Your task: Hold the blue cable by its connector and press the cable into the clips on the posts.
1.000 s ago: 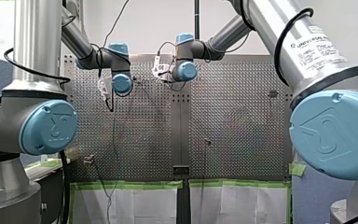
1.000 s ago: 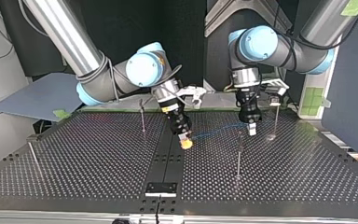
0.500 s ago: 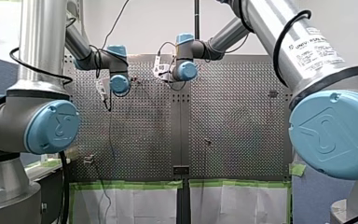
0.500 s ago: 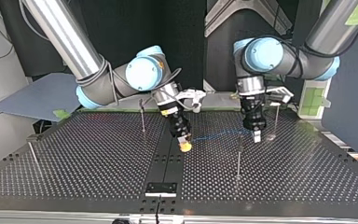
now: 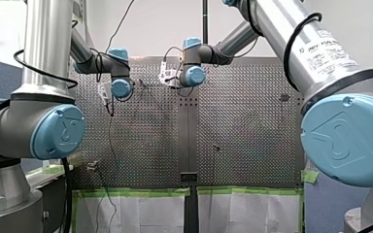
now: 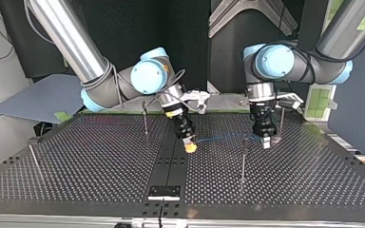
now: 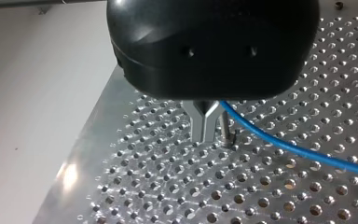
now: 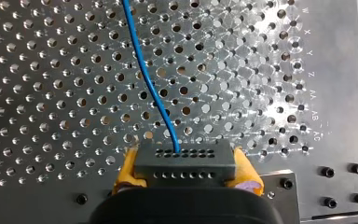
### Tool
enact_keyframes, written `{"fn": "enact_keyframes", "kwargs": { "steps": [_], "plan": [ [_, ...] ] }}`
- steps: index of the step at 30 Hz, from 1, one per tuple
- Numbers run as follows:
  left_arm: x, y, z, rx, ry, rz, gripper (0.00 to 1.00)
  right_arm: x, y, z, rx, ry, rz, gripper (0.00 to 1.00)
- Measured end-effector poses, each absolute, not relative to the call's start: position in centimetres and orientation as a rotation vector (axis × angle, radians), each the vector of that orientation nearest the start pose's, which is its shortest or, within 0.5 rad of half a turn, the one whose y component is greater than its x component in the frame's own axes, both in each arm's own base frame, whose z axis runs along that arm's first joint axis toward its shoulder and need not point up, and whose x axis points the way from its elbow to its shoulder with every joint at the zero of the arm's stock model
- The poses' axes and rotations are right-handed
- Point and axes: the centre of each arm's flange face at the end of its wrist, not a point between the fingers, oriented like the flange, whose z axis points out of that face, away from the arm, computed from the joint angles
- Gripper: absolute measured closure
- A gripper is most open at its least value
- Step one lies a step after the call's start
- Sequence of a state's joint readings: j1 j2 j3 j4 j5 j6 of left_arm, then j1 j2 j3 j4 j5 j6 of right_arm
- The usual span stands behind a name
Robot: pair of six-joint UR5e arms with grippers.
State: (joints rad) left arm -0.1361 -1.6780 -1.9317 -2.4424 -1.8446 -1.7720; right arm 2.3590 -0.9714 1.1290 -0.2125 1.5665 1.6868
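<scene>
Cable over table, beside post

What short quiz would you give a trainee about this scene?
1. True or false: my right tool is closed on the black connector.
2. In the top view, the blue cable runs from my right tool toward:
A) my left tool
B) the thin rod at the view's left edge
C) the table's near edge
3. Fill the gap: in the left wrist view, the cable passes close beside a thin metal ____ that stands next to the tool's fingers.

Key: 1 true; 2 A; 3 post.
</scene>
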Motion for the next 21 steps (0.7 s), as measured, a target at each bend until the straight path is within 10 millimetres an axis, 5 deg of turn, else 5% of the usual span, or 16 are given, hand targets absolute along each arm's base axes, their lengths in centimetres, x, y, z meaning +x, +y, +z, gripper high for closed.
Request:
{"fn": "enact_keyframes", "kwargs": {
  "steps": [21],
  "plan": [
    [53.4, -15.6, 33.7, -0.29, 1.333, -0.183, 1.0, 59.9, -45.1, 36.7, -2.308, 1.15, -2.592, 1.0]
  ]
}}
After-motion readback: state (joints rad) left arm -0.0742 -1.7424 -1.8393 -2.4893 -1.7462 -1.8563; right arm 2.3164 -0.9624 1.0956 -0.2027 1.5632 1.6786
